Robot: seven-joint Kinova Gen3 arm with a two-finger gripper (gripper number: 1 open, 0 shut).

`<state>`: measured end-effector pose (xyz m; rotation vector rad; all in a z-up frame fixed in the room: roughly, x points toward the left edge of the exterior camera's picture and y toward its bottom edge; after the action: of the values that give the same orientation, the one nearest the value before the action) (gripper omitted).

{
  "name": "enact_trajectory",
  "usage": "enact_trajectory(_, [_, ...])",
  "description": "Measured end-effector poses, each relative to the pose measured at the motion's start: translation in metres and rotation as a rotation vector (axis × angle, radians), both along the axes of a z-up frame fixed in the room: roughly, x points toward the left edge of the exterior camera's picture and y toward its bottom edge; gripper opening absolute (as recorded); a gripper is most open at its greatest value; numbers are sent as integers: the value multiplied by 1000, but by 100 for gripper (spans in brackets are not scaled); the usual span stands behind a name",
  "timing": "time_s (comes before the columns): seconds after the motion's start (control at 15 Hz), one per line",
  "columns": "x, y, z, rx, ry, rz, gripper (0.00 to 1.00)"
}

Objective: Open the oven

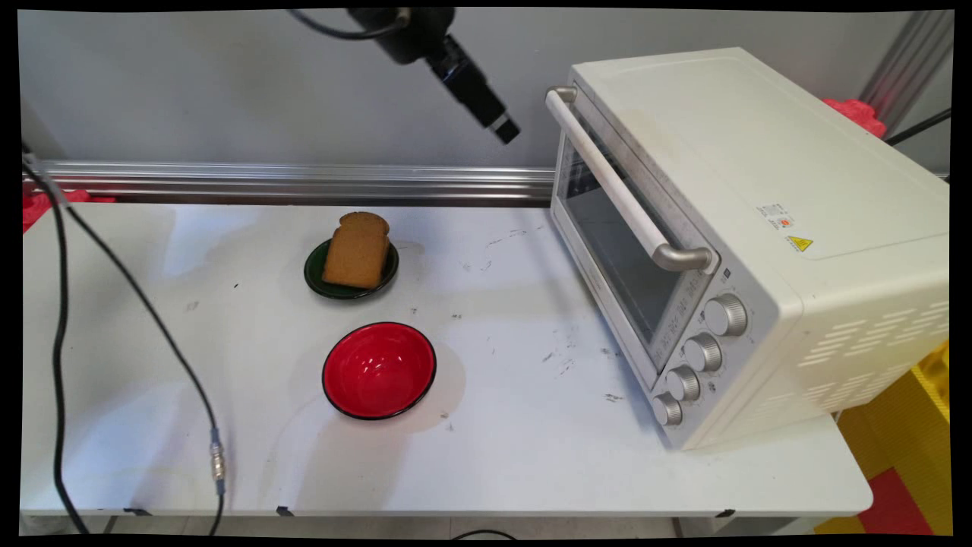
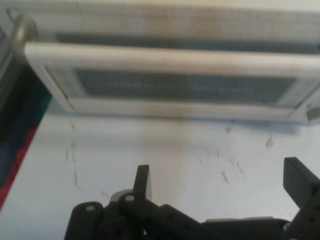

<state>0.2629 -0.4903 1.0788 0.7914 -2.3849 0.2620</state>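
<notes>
My black gripper [image 1: 503,128] hangs high above the table's far side, just left of a white toaster oven [image 1: 759,228] and pointing down towards its door. The oven door is closed, and its long white handle [image 1: 630,203] runs across the top of the glass. In the hand view the handle [image 2: 170,60] and the glass door [image 2: 185,87] fill the upper part. Below them the gripper [image 2: 220,182] is open wide with nothing between its fingers [image 2: 143,179]. Further left on the table, a slice of brown bread [image 1: 355,251] rests on a dark green plate [image 1: 313,275].
A red bowl [image 1: 379,370] with a black rim stands on the table in front of the plate. A black cable with a metal connector [image 1: 218,458] hangs over the table's left side. An aluminium rail [image 1: 304,181] runs along the back edge.
</notes>
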Motion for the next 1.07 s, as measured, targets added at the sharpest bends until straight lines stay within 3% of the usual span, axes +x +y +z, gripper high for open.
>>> enact_trajectory(0.8, [-34,-32,5,-45,0,-92,100])
enact_trajectory(0.87, [-35,-34,4,-50,-4,-101,0])
enact_trajectory(1.07, [-39,-39,2,-62,-6,-121,0])
